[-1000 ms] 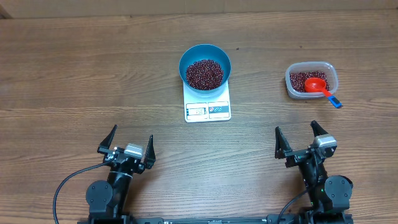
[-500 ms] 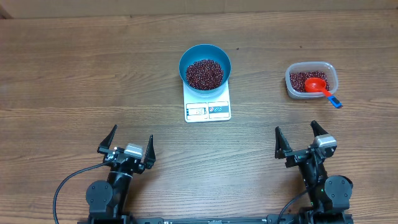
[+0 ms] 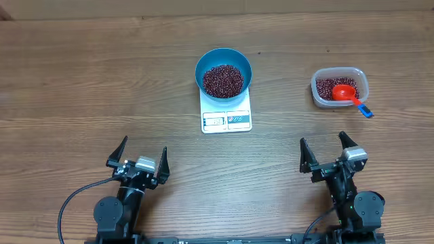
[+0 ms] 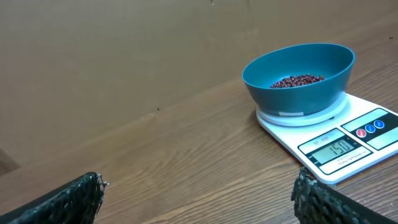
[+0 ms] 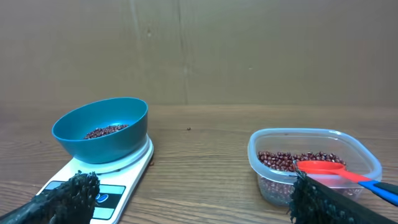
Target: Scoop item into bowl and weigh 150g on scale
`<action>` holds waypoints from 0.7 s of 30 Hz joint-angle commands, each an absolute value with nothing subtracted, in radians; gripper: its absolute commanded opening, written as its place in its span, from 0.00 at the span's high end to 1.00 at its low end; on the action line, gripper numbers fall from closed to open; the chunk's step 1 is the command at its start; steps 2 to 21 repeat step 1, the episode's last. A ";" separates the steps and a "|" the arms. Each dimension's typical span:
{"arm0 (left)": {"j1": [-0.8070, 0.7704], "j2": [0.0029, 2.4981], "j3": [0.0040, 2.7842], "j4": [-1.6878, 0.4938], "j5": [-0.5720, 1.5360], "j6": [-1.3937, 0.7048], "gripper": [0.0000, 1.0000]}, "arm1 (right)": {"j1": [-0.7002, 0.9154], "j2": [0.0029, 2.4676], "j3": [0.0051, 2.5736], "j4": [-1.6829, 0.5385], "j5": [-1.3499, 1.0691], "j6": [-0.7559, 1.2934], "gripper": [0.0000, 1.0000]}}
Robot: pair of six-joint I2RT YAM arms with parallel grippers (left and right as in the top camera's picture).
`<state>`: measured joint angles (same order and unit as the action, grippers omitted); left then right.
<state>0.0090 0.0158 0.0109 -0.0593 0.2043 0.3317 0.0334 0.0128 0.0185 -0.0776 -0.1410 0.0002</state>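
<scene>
Beans (image 3: 223, 80) heaped in blue bowl (image 3: 199, 73) on scale (image 3: 226, 120); display (image 4: 339, 148) appears to read 150 (target met, I judge). Scoop (image 3: 344, 93) lies in tub (image 3: 363, 80); left end effector (image 3: 144, 148) and right end effector (image 3: 323, 139) spread, empty.

Wooden table (image 3: 81, 68), white scale (image 3: 226, 120) at centre, clear tub (image 3: 364, 87) well apart to its right
</scene>
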 commanded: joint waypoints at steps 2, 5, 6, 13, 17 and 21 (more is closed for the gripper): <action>0.015 0.004 0.005 -0.059 0.195 0.314 0.00 | 0.030 0.003 0.008 -0.073 -0.132 0.007 0.00; 0.015 0.004 0.005 -0.059 0.195 0.314 0.00 | 0.030 0.003 0.008 -0.073 -0.132 0.007 0.00; 0.015 0.004 0.005 -0.059 0.195 0.314 0.00 | 0.030 0.003 0.008 -0.073 -0.132 0.007 0.00; 0.015 0.004 0.005 -0.059 0.195 0.314 0.00 | 0.030 0.003 0.008 -0.073 -0.132 0.007 0.00; 0.015 0.004 0.005 -0.059 0.195 0.314 0.00 | 0.030 0.003 0.008 -0.073 -0.132 0.007 0.00; 0.015 0.004 0.005 -0.059 0.195 0.314 0.00 | 0.030 0.003 0.008 -0.073 -0.132 0.007 0.00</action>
